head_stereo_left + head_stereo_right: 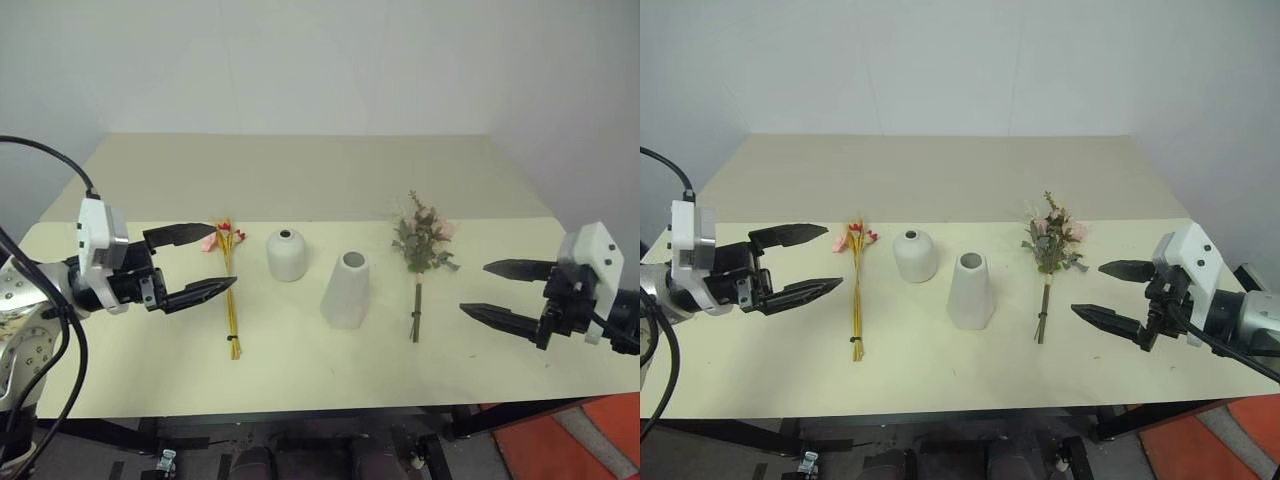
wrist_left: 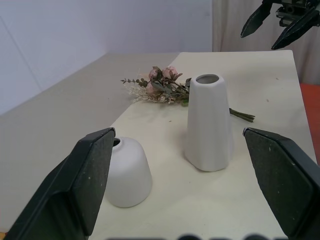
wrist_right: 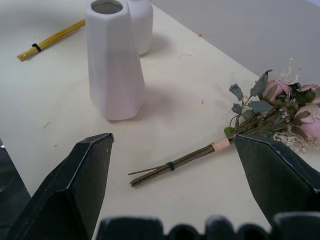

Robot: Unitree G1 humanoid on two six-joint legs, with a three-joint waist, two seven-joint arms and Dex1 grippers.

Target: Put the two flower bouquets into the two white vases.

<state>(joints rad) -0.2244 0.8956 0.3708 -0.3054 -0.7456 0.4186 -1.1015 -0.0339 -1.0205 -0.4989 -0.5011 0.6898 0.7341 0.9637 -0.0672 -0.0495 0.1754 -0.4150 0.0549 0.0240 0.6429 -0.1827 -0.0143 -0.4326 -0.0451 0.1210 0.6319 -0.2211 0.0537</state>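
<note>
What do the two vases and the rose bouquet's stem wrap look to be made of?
Short vase and tall vase: likely matte ceramic or plaster; they look white, opaque and glare-free. Rose bouquet: stems bound with a tan band, perhaps paper tape, and a dark tie.

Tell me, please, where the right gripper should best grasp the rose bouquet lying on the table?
Probably on the bare stems, between the tan wrap and the dark tie, from above. The rose bouquet lies flat, its bulky blooms near the right gripper, whose jaws stand open.
</note>
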